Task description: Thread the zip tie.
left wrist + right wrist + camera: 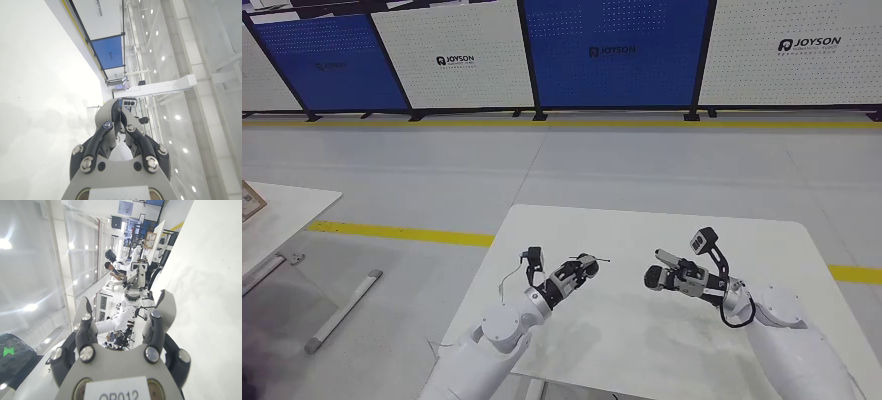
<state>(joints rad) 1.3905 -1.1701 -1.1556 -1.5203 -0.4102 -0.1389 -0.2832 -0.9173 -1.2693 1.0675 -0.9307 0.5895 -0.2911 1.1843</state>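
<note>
You see a black zip tie (pixel 119 109), a white table (pixel 642 330), a yellow floor line (pixel 392 232), and blue and white panels (pixel 614 80).

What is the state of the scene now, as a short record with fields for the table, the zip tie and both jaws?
table: white, both arms over it
zip tie: thin, black, one end sticking out sideways
left jaws: shut on the zip tie
right jaws: open, empty, apart from the zip tie
</note>
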